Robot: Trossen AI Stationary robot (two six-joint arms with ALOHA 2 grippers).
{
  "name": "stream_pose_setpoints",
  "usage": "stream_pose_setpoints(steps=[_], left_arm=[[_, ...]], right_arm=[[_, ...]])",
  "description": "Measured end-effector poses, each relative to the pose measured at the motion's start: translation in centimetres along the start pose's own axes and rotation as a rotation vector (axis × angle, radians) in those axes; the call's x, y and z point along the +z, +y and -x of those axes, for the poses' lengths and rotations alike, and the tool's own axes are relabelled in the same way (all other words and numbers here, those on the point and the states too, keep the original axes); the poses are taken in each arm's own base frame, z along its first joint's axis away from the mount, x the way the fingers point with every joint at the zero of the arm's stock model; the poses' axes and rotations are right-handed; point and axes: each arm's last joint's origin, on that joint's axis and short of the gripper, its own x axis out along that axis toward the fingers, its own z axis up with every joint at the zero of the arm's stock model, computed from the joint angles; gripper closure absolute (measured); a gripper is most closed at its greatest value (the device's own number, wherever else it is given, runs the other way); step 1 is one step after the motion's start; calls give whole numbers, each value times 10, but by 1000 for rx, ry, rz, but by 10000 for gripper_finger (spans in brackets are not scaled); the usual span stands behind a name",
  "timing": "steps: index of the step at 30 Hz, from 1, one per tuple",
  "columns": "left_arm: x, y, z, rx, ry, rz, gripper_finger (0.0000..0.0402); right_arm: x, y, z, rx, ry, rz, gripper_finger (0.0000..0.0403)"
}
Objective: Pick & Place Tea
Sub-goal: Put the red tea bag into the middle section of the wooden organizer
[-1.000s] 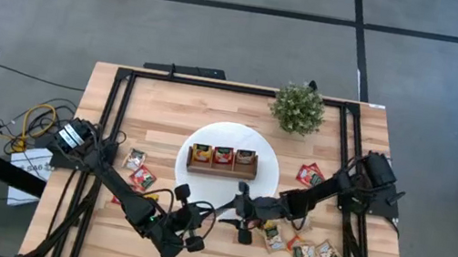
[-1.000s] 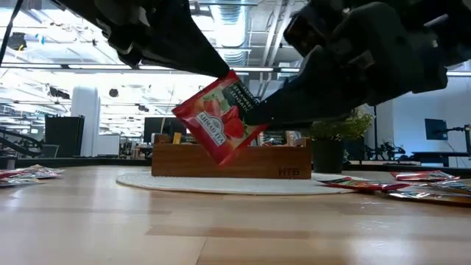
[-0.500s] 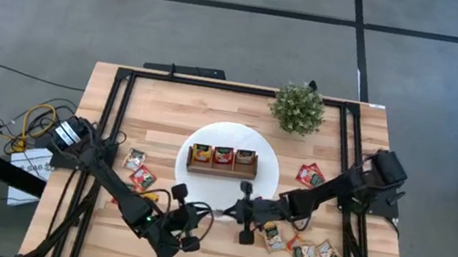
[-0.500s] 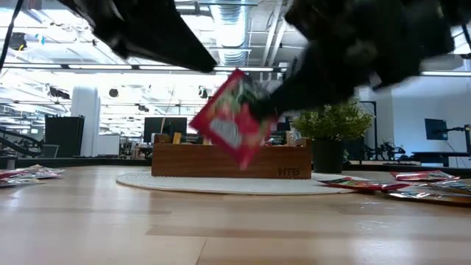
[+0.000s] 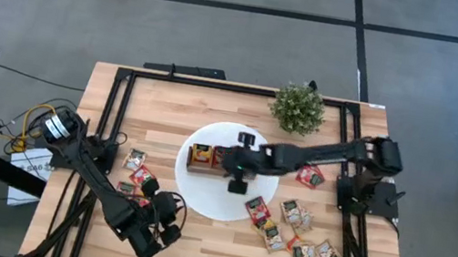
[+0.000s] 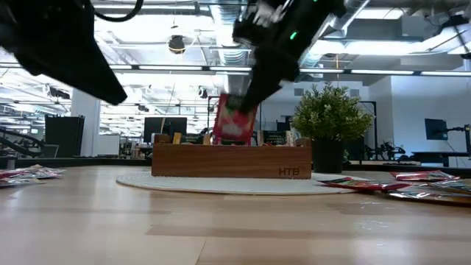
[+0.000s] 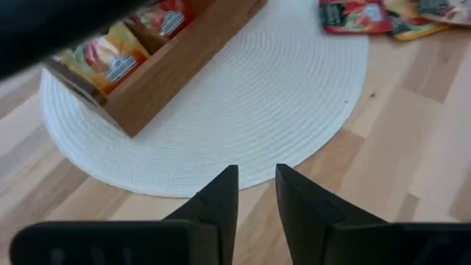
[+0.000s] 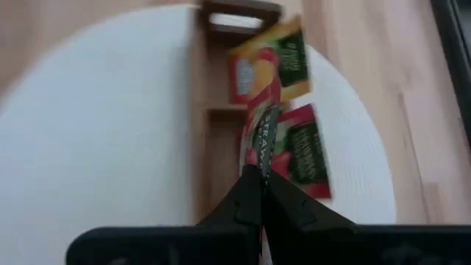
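Note:
A red tea sachet (image 6: 235,121) hangs over the narrow wooden box (image 5: 222,160), with my right gripper (image 8: 259,184) shut on it. The box stands on the white disc (image 5: 200,193) and holds a yellow-orange sachet (image 7: 110,59) and a red one (image 7: 165,18). My left gripper (image 7: 256,180) is near the table's front left (image 5: 173,204). It points at the disc and has a small gap between its fingers with nothing in it. More tea sachets lie flat on the wood at the right (image 5: 293,222) and the left (image 5: 138,169). My right gripper pinches the red sachet's upper end (image 8: 262,151) between its two fingers. The fingers (image 6: 254,81) slant down from the table's right. The sachet hangs about upright below them, edge-on in the wrist view. Its lower end (image 6: 234,140) is level with the box's top; whether it is inside, I cannot tell.
A small green plant (image 5: 299,107) stands behind the disc at the far right. A black frame (image 5: 121,111) runs along the table's sides. Bare wood (image 6: 221,228) lies in front of the disc.
The red sachet was between both grippers near the table's front edge. My left gripper has let go and drawn back toward the left. My right gripper has taken the sachet up and toward the far edge, over the box. The sachet has swung from tilted to nearly upright.

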Motion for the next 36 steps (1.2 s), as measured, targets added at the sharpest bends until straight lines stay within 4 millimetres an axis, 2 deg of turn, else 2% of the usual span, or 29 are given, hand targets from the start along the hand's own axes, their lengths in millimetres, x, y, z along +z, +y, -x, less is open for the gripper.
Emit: stream_pose_setpoints(steps=[6,10,15,21,28,33,36], left_arm=[[-8,-3,-6,7,20,-3,330],[-11,-5,-8,7,25,-5,334],[-11,-6,-9,3,26,-3,335],[-11,-6,-9,3,22,-11,335],[-11,-6,-9,3,21,-11,335],[-11,-6,-9,3,20,-12,335],[-11,-6,-9,3,18,-12,335]], right_arm=[[-6,-8,-26,-5,83,14,401],[-8,-9,-33,-5,95,48,398],[-8,-10,-32,-2,98,113,377],[-3,-15,-18,-10,60,130,348],[-2,-23,-18,-17,68,122,397],[-2,-22,-20,-6,77,145,399],[6,-26,-11,-5,101,158,400]])
